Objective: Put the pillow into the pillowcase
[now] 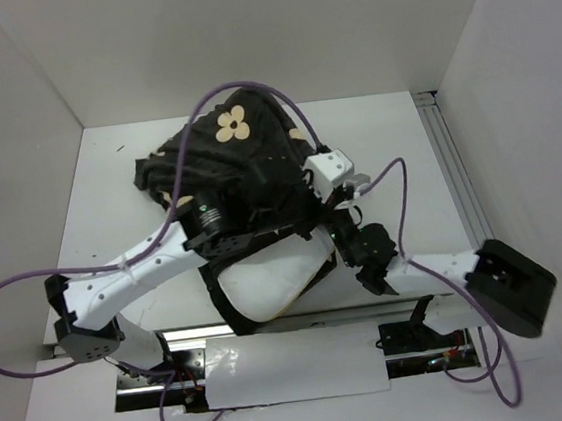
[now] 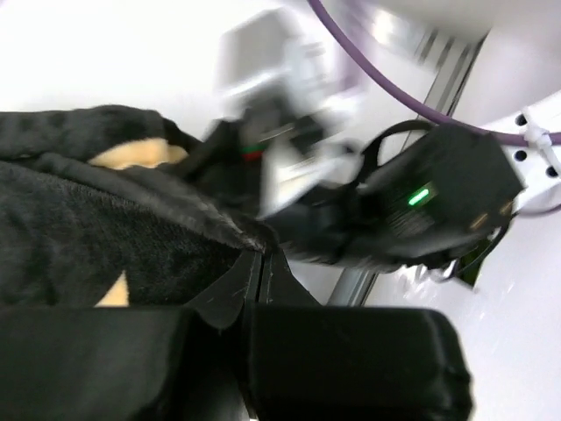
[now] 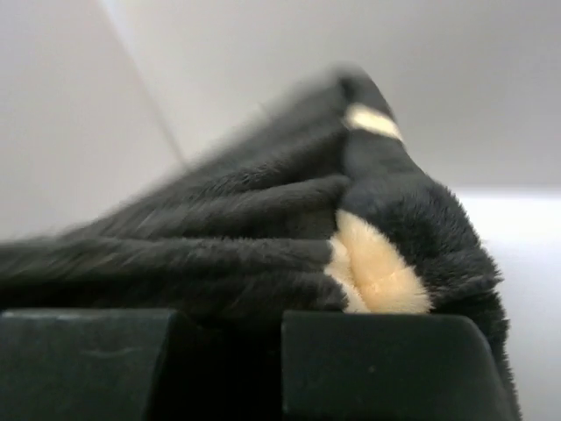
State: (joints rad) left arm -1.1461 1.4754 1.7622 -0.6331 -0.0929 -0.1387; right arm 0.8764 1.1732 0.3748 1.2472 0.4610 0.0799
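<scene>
**Top external view: pillow half-sleeved, grips in doubt**

The pillow (image 1: 269,284) lay at the table's (image 1: 108,188) near edge, its far end under the bunched pillowcase (image 1: 239,149). The left claw (image 2: 259,263) and right claw (image 3: 280,316) each pinched plush just beyond it. A shallow hold could slip and let the pillowcase slide off.

Deep-piled plush cloth, black-brown with tan, makes up the pillowcase (image 1: 244,164), its nap soft and matt. The pillow (image 1: 269,287) shows smooth white cloth. The table (image 1: 108,188) has a matt white surface, edged by a dull grey metal rail (image 1: 454,167). The right gripper (image 3: 280,346) has fingers (image 3: 377,368) of matt black plastic. The purple cable (image 1: 240,85) looks smooth.
</scene>
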